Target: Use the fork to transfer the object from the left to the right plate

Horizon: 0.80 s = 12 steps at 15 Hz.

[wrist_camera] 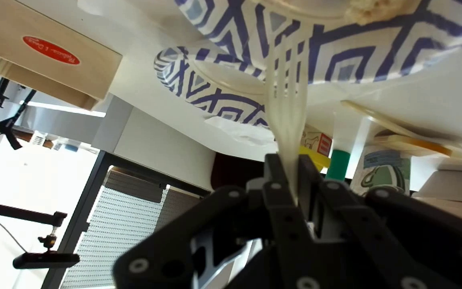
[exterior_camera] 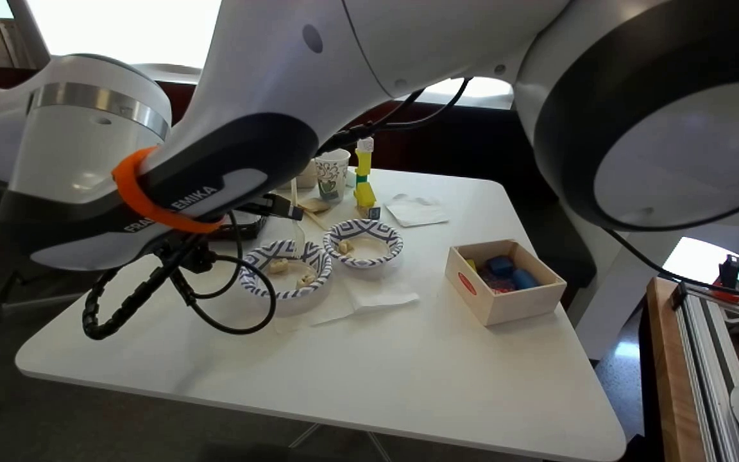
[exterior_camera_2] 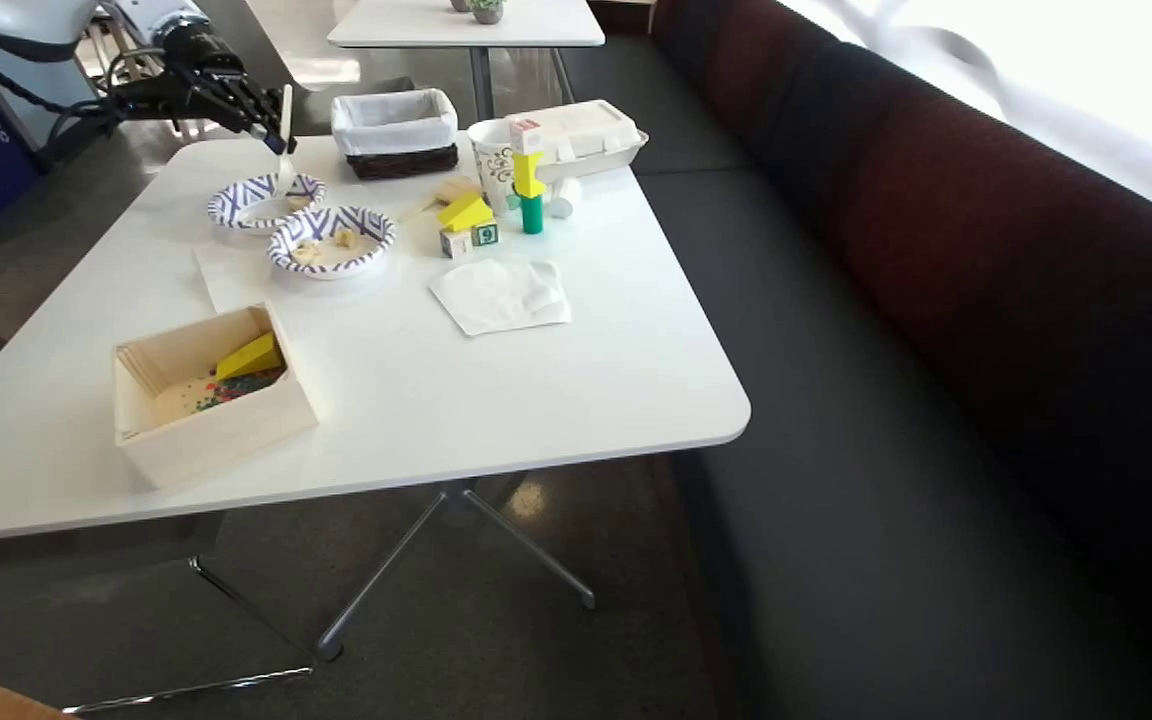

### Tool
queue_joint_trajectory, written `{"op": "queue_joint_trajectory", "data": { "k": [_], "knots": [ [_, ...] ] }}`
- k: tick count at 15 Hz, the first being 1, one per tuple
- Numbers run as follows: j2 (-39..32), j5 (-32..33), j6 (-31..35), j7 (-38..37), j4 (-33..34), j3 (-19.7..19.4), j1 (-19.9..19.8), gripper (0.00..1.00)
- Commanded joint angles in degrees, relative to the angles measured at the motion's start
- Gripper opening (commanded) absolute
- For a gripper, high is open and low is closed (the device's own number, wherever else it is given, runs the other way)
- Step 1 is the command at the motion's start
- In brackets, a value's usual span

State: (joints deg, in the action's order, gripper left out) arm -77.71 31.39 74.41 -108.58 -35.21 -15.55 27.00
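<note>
The claw [wrist_camera: 290, 167] is clamped on the white fork [wrist_camera: 286, 108], which stands near upright, tines down, over the patterned paper bowl [exterior_camera: 322, 263] farther from the wooden box [exterior_camera: 526, 307]; contact is not determinable. That bowl contains at least two pale food chunks [exterior_camera: 306, 277]. The matching bowl [exterior_camera: 395, 242], nearer the box, also contains pale chunks [exterior_camera_2: 306, 252]. The box holds a yellow wedge [exterior_camera_2: 249, 357] and blue blocks [exterior_camera: 500, 265]. A white-lined wicker basket [exterior_camera_2: 406, 164] stands well apart from the box.
</note>
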Motion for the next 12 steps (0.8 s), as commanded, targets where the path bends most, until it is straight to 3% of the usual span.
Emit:
{"op": "queue_joint_trajectory", "data": {
  "k": [1,12],
  "knots": [
    [-2.7,1.75,2.02,-0.39,3.03,-1.3,0.25,0.03],
    [-4.5,3.19,9.09,-0.25,3.68,-2.7,0.73,0.03]
  ]
}}
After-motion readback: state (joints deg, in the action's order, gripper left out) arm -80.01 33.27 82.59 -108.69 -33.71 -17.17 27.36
